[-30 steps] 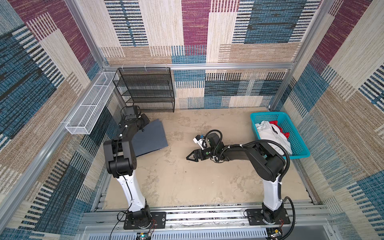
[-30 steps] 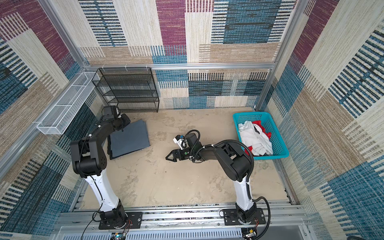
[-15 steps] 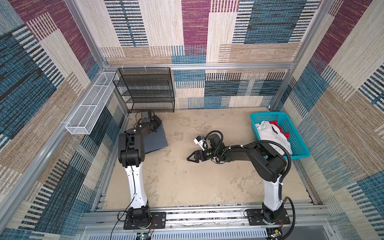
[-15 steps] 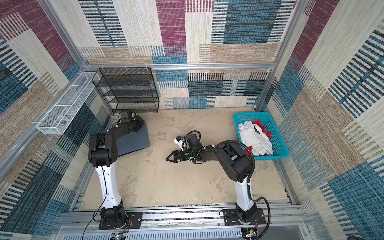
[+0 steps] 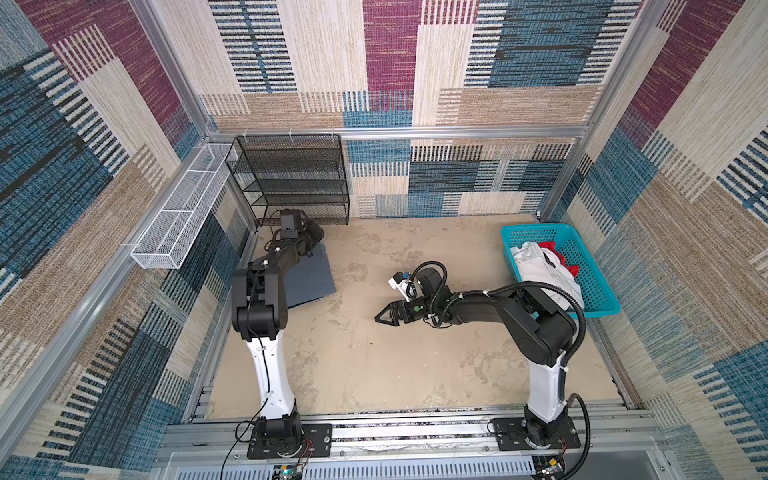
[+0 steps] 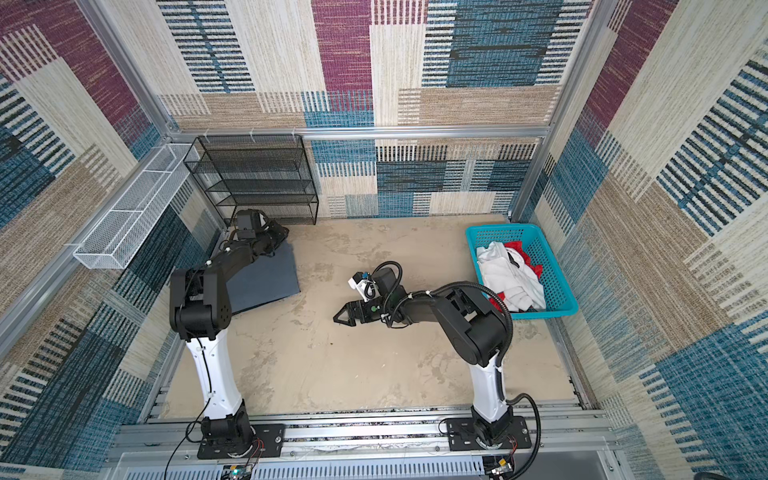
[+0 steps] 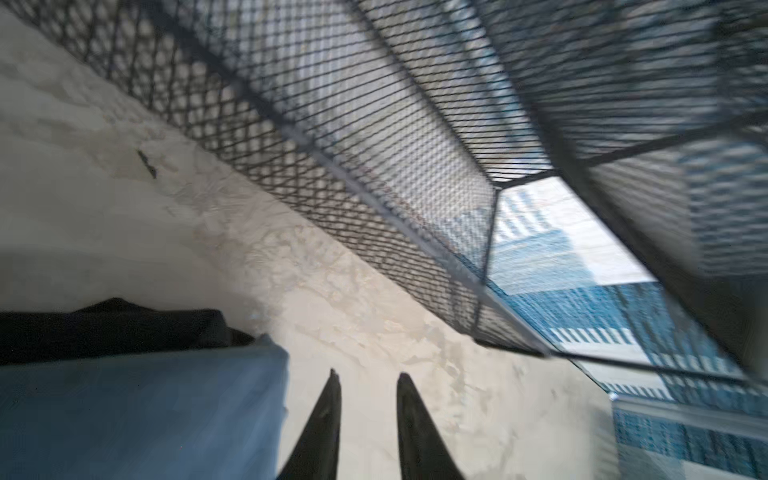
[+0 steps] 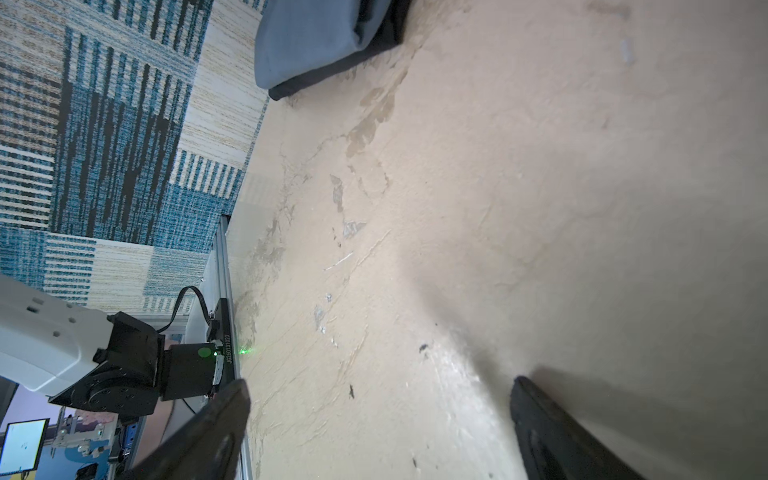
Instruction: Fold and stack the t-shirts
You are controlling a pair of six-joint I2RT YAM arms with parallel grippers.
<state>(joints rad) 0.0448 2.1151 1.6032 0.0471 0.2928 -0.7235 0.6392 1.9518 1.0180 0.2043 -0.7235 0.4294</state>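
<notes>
A folded slate blue-grey t-shirt (image 5: 309,278) (image 6: 266,278) lies at the table's left in both top views. It rests on a folded black t-shirt (image 7: 116,328) (image 8: 332,70), whose edge shows beneath the blue-grey one (image 7: 145,411) (image 8: 307,37). My left gripper (image 5: 312,236) (image 6: 279,232) (image 7: 365,376) hovers at the stack's back right corner, jaws a little apart over bare table, holding nothing. Mid-table, my right gripper (image 5: 378,320) (image 6: 336,319) (image 8: 380,384) stands wide open and empty. A white t-shirt (image 5: 540,270) (image 6: 507,274) and a red one (image 5: 557,253) (image 6: 519,249) lie crumpled in the basket.
The turquoise mesh basket (image 5: 598,307) (image 6: 557,309) stands at the right edge. A black wire rack (image 5: 299,183) (image 7: 374,145) stands at the back left, close behind my left gripper. A white wire tray (image 5: 178,224) hangs on the left wall.
My left arm has swung right along the back edge of the folded stack, toward the rack's front. The right arm has not moved.
</notes>
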